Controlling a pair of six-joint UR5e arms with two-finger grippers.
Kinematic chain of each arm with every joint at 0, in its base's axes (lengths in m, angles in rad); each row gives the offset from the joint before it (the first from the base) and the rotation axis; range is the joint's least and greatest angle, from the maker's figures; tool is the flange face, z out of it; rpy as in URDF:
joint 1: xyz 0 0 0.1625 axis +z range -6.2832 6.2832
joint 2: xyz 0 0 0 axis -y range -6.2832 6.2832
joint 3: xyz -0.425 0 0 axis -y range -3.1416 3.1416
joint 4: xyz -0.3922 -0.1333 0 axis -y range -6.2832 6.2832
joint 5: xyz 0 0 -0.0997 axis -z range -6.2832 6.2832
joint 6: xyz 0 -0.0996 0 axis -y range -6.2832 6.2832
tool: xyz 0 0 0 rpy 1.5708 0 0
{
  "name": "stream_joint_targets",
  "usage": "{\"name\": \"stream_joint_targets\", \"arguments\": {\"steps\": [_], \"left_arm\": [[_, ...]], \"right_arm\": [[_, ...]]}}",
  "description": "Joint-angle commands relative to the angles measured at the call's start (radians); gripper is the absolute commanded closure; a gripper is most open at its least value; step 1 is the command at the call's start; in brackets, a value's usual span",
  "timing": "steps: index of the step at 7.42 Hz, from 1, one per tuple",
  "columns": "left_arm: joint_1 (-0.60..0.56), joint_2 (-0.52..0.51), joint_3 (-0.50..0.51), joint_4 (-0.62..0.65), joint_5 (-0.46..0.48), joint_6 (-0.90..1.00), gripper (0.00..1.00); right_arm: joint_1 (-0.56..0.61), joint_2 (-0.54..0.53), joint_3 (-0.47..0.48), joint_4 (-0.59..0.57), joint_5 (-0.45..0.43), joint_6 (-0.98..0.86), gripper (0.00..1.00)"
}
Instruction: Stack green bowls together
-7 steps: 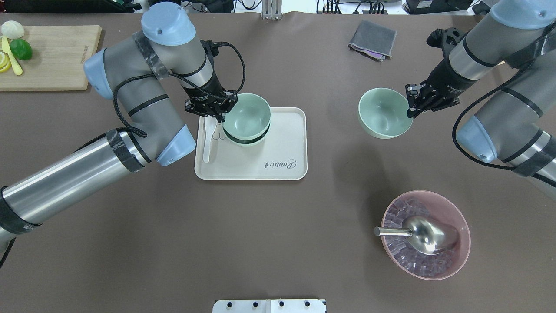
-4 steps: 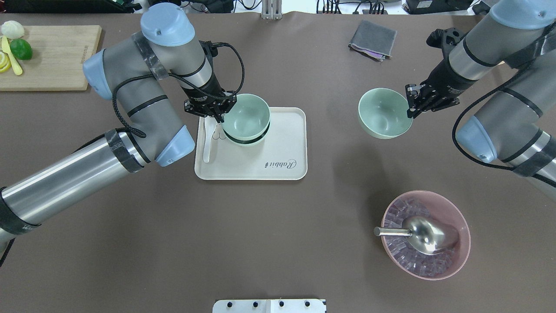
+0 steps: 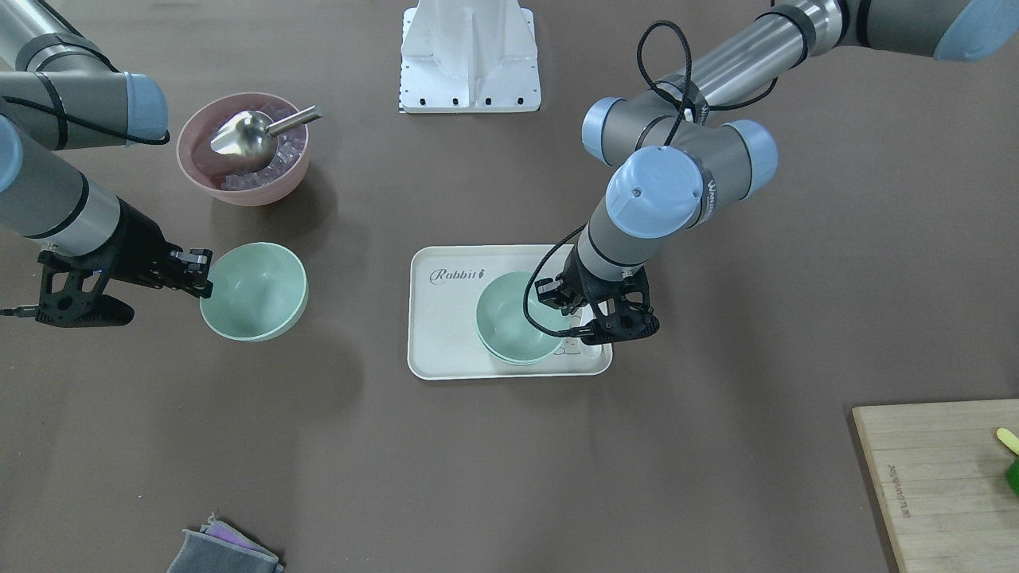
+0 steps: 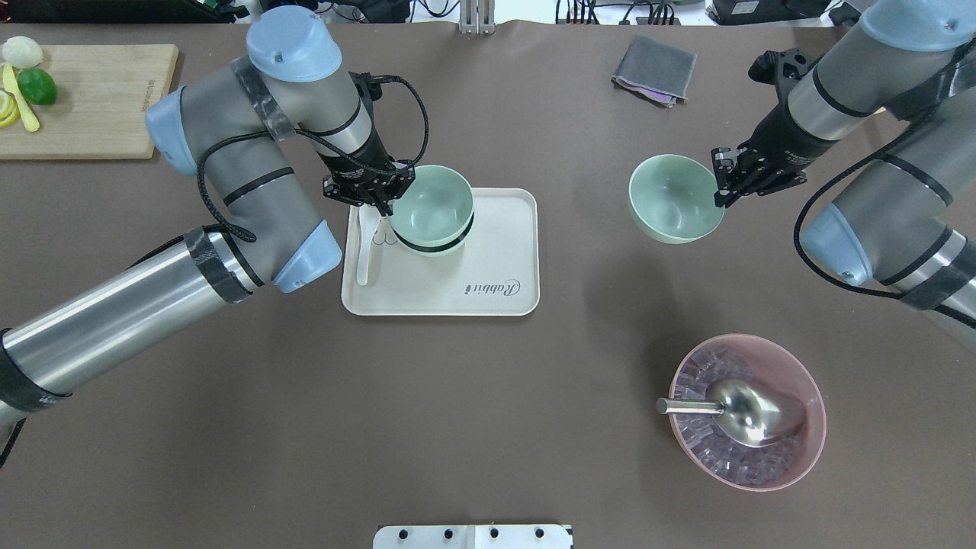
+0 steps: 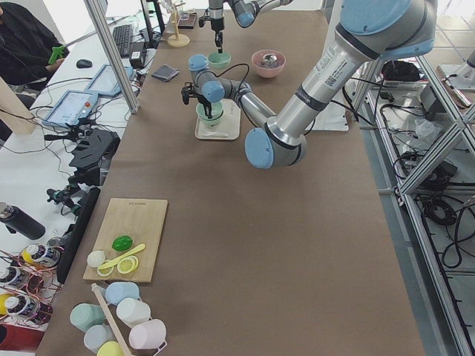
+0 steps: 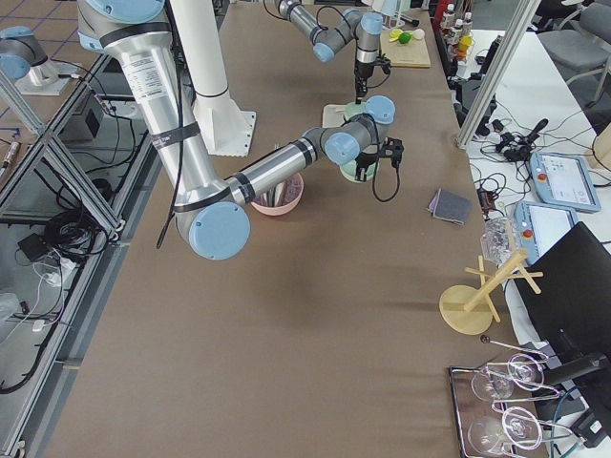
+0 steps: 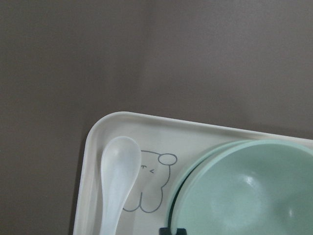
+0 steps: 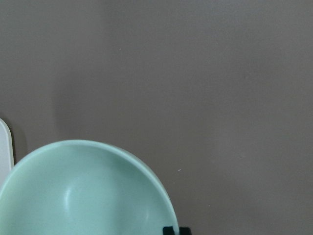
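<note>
My left gripper is shut on the rim of a green bowl, which hangs just above a second green bowl standing on the cream tray. The left wrist view shows the held bowl nearly centred over the lower bowl's rim. My right gripper is shut on the rim of a third green bowl, held tilted above the bare table to the right of the tray. That bowl fills the lower left of the right wrist view.
A white spoon lies along the tray's left side. A pink bowl with ice and a metal scoop sits at the near right. A grey cloth lies at the back, and a cutting board at the far left.
The left arm has barely moved, keeping its bowl in the same place. The right arm and its bowl have barely moved.
</note>
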Motion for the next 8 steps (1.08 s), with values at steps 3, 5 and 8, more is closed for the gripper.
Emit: {"name": "stream_joint_targets", "arguments": {"steps": [3,5,8], "left_arm": [[0.005,-0.002,0.003,0.000,0.000,-0.002,1.00],[0.010,-0.005,0.005,0.000,0.002,-0.009,1.00],[0.010,-0.003,0.008,0.000,0.002,-0.008,1.00]], "right_arm": [[0.000,0.002,0.003,0.000,0.000,0.000,1.00],[0.005,-0.002,0.008,-0.001,0.003,0.001,1.00],[0.005,-0.006,0.018,-0.002,0.002,0.005,1.00]]}}
